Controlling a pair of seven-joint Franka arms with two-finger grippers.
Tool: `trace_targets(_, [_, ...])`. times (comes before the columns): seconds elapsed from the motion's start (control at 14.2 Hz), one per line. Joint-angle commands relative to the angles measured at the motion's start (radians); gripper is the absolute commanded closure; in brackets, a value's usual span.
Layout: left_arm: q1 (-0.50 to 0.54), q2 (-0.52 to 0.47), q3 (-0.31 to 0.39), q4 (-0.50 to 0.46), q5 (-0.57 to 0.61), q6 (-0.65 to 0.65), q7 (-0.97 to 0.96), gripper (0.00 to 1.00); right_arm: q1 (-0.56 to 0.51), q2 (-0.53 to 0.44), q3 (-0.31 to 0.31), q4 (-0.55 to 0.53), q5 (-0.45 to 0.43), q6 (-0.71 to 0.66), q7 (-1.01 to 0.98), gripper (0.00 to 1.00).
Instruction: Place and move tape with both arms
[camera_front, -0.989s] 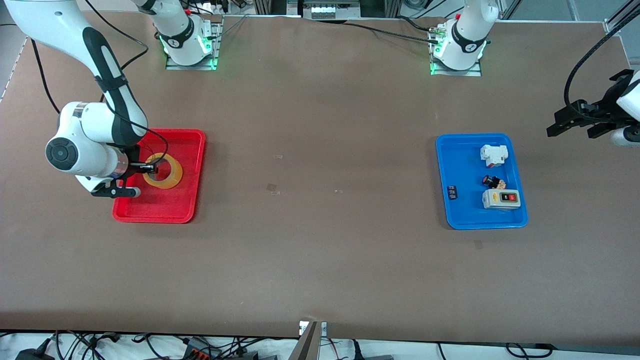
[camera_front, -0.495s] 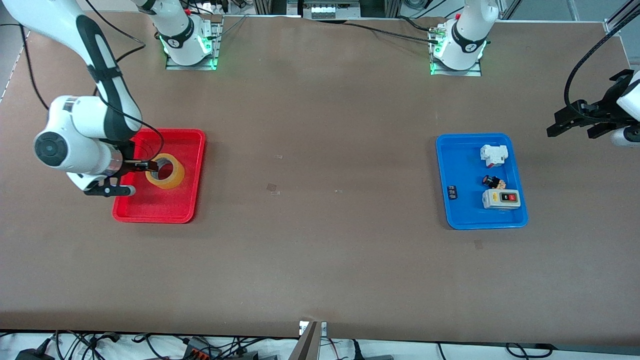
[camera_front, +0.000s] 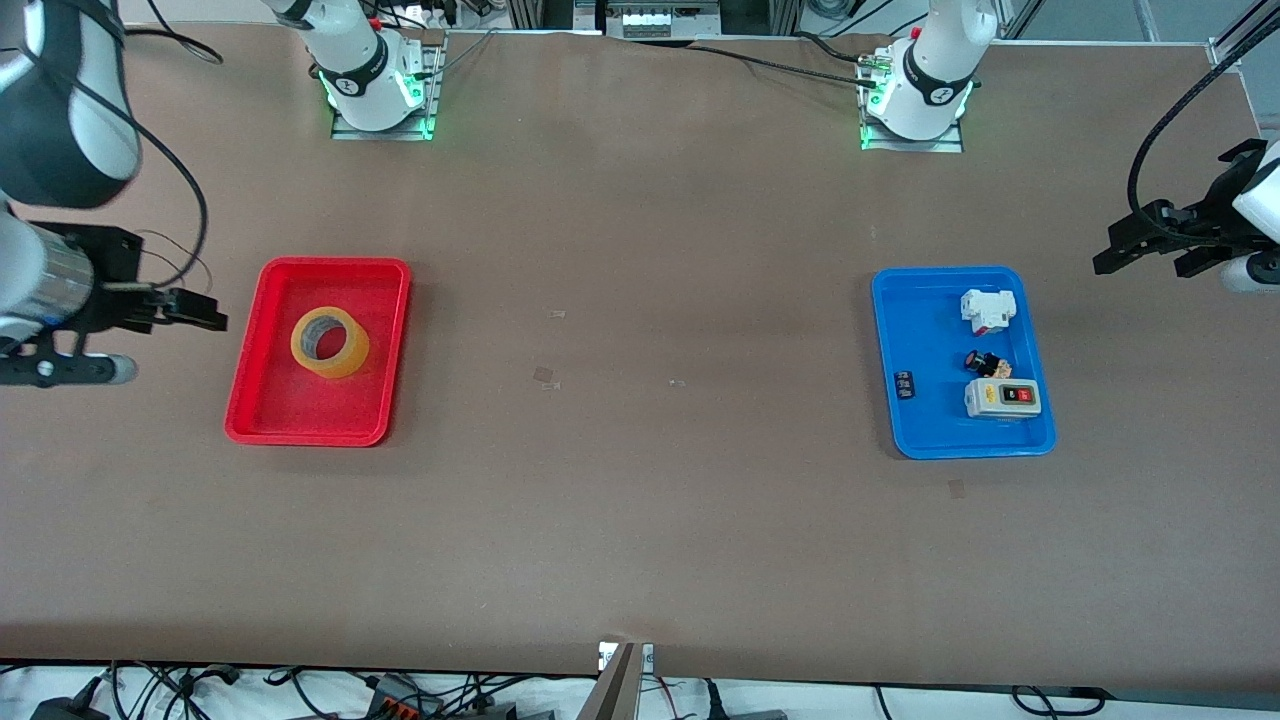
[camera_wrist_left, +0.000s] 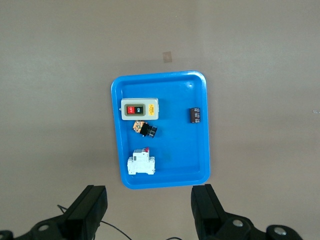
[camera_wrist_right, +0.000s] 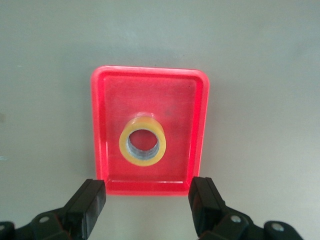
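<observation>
**Now the tape lies in the red tray, both arms clear**

Evidently the placing step is done: the translucent yellow-amber ring of packing tape (camera_front: 329, 342) lies flat in the red plastic tray (camera_front: 262, 412) near the counter's right-arm edge. The right end effector (camera_front: 185, 310) hangs wide and empty over bare counter beside the tray. The left end effector (camera_front: 1150, 243) waits, wide, at the counter's left-arm edge.

The right arm has drawn up and away from the ring.

Only the left wrist view shows the blue plastic tray (camera_wrist_left: 202, 125) head-on.

Your front view: tape (camera_front: 330, 342) lies in red tray (camera_front: 390, 350); blue tray (camera_front: 925, 360) at its 3 o'clock holds switches.
</observation>
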Motion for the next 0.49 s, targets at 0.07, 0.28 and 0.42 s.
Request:
trace_targets(0.07, [-0.004, 0.006, -0.002, 0.009, 0.021, 0.003, -0.012, 0.0, -0.001, 0.029, -0.003, 0.143, 0.01, -0.103, 0.001, 0.0])
trace_targets(0.28, [-0.006, 0.007, -0.001, 0.009, 0.021, 0.002, -0.012, 0.0, -0.002, 0.032, -0.003, 0.141, 0.021, -0.008, 0.018, 0.0])
trace_targets(0.42, [-0.006, 0.007, -0.002, 0.009, 0.021, 0.002, -0.012, 0.0, -0.002, 0.032, -0.003, 0.143, 0.039, 0.017, 0.022, 0.0])
